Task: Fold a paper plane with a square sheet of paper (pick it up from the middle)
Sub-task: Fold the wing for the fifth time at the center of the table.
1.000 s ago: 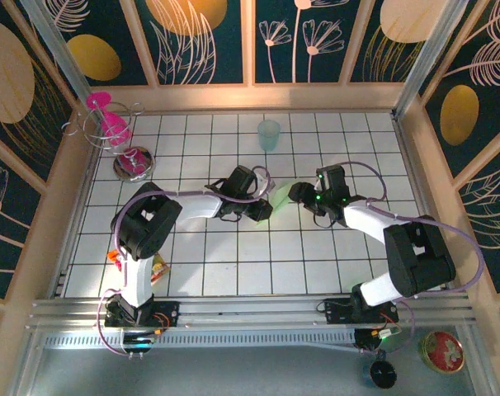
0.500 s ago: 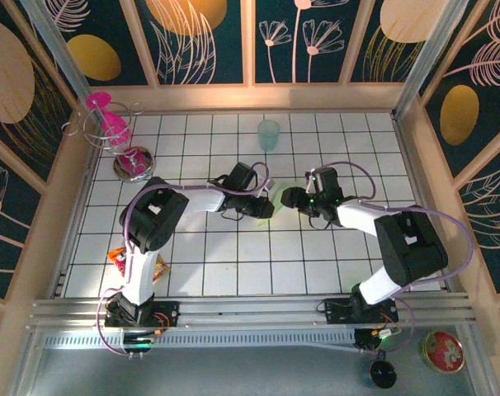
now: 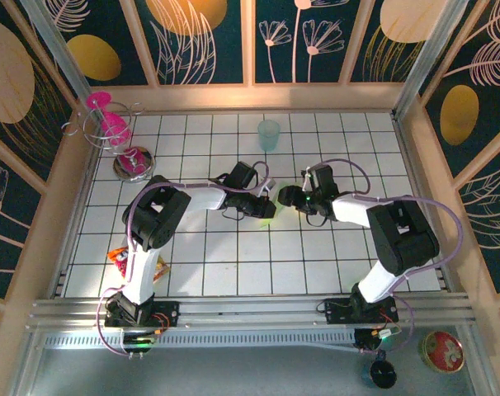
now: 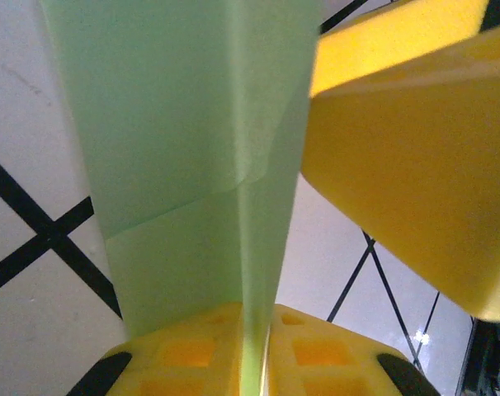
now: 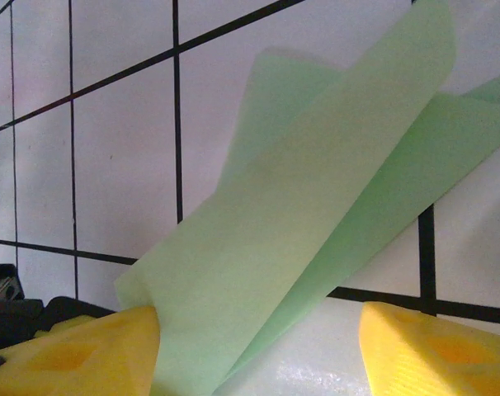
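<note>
The light green sheet of paper (image 4: 192,140) is folded into long layers with a centre crease and stands on edge over the white tiled table (image 3: 209,256). My left gripper (image 4: 254,355) is shut on its folded edge; the yellow fingers (image 4: 176,355) pinch the crease. My right gripper (image 5: 258,355) is open around the paper (image 5: 316,239), whose free layers fan up between its pads. Its left pad (image 5: 85,355) touches the paper and its right pad (image 5: 436,346) stands clear. From above, the left gripper (image 3: 265,205) and the right gripper (image 3: 288,196) meet at the table's middle, with a sliver of paper (image 3: 271,211) showing.
A translucent teal cup (image 3: 269,134) stands at the back centre. A wire rack with a pink glass (image 3: 110,124) and a metal bowl (image 3: 133,162) sit at the back left. A snack packet (image 3: 118,257) lies by the left arm's base.
My right gripper has moved left, up to the left gripper, and now straddles the paper. From above the paper is mostly covered by the two grippers. The left gripper has stayed pinched on it.
</note>
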`<state>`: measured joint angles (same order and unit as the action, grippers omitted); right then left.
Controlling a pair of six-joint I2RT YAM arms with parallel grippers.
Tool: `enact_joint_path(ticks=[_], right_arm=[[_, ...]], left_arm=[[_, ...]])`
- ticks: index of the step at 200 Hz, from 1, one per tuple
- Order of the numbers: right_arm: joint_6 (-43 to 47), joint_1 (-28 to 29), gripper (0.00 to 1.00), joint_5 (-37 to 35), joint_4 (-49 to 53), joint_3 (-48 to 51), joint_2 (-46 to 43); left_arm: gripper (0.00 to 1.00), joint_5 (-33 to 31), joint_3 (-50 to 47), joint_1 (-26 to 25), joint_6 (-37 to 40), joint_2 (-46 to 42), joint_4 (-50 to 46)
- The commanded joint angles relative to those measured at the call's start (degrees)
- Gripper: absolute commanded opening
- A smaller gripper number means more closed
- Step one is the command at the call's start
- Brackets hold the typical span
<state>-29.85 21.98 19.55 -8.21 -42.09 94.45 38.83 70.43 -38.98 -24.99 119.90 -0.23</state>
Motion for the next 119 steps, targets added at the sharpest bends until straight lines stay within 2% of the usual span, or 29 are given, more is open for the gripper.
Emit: enact_joint_path(ticks=[1, 40, 80, 119], right_arm=[[0.69, 0.44, 0.65, -1.86, 1.66, -2.48, 1.88], [-1.51, 0.48, 0.62, -5.17, 5.50, -4.83, 5.73], [-2.89, 0.79, 0.62, -5.96, 7.01, -6.23, 7.71], [-3.20, 1.08, 0.62, -5.80, 7.89, -7.38, 9.16]], left_arm=[[0.16, 2.08, 0.51, 0.31, -0.67, 0.78, -0.44], [0.21, 1.52, -1.14, 0.38, -0.78, -0.71, 0.73], [0.33, -0.71, -4.04, 0.40, -0.60, -3.61, 2.51], [0.36, -1.51, -6.44, 0.39, -0.90, -6.49, 5.01]])
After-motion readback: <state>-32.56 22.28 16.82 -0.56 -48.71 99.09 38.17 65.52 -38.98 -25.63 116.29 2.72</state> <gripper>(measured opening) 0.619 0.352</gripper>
